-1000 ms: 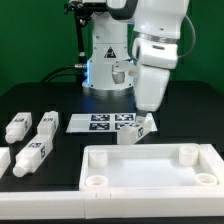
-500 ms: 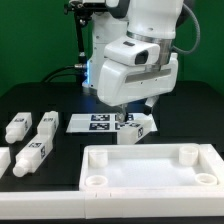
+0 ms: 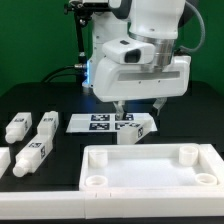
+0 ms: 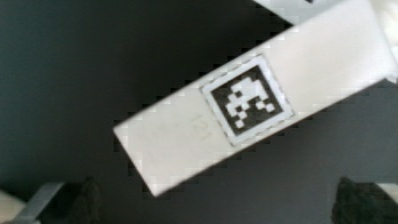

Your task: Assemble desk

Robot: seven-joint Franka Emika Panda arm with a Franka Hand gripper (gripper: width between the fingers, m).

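The desk top [image 3: 150, 165], a white tray with round corner sockets, lies at the front of the black table. One white tagged leg [image 3: 135, 128] lies behind it, beside the marker board [image 3: 98, 122]. My gripper [image 3: 137, 108] hangs just above this leg, open, with one finger on each side and nothing held. In the wrist view the leg [image 4: 249, 95] runs diagonally with its tag facing up. My dark fingertips [image 4: 45, 203] show at the picture's two corners, wide apart around my gripper [image 4: 205, 205].
More legs lie on the exterior view's left: one [image 3: 18, 126], a second [image 3: 46, 123], a third [image 3: 35, 152], and another white piece [image 3: 3, 160] cut by the frame edge. The robot base [image 3: 105, 60] stands at the back.
The wrist has turned so the gripper's broad face now shows to the exterior camera, and the gripper has stayed at the same height over the leg beside the marker board. No part has moved.
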